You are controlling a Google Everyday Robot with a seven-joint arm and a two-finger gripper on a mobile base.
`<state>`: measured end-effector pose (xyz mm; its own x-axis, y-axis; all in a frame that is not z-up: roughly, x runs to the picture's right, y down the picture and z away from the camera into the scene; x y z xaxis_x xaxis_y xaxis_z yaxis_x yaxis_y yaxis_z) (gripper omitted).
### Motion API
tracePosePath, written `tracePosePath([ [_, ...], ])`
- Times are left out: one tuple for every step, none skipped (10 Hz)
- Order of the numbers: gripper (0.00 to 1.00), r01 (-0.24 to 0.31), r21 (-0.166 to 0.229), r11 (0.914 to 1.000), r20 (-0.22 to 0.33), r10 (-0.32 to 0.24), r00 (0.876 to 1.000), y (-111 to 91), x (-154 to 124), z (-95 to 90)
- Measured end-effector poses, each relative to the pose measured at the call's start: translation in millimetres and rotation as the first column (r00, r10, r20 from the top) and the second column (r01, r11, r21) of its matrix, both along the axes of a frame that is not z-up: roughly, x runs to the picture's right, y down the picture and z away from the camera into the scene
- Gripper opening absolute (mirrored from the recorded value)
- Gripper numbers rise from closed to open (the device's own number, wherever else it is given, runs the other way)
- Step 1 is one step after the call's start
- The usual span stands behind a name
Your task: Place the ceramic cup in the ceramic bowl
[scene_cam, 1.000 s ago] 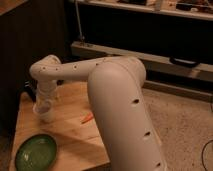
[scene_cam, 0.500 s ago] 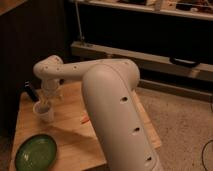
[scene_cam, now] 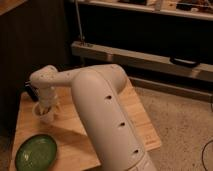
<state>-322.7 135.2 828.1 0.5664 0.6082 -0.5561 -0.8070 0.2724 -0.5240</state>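
The ceramic cup point(scene_cam: 45, 116), small, white and handleless, stands upright on the wooden table point(scene_cam: 70, 140) near its left side. My gripper point(scene_cam: 46, 106) is right at the cup's rim, coming down from above, at the end of the white arm point(scene_cam: 100, 105) that crosses the middle of the view. The ceramic bowl point(scene_cam: 36, 152), wide, shallow and glossy green, sits at the table's front left corner, a little in front of the cup and apart from it.
A small dark object point(scene_cam: 30, 91) sits at the table's left edge behind the cup. A dark wall stands to the left. A low metal shelf rail point(scene_cam: 150, 57) runs behind the table. Speckled floor point(scene_cam: 180, 125) lies to the right.
The arm has moved lower. The gripper has come down at the cup, which sits slightly lower in view.
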Motion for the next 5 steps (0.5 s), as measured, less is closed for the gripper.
tracePosePath([
  [0.31, 0.002, -0.005, 1.0, 0.006, -0.002, 1.0, 0.5, 2.2, 0.7],
  [0.2, -0.005, -0.015, 0.9999, 0.02, 0.005, 1.0, -2.2, 5.9, -3.4],
  [0.09, -0.018, -0.02, 0.9996, 0.035, 0.019, 0.999, -9.6, 12.8, -12.1],
  [0.02, -0.033, -0.021, 0.9992, 0.053, 0.034, 0.998, -18.2, 21.1, -24.0],
  [0.0, -0.046, -0.017, 0.9988, 0.072, 0.047, 0.996, -26.7, 27.1, -36.3],
])
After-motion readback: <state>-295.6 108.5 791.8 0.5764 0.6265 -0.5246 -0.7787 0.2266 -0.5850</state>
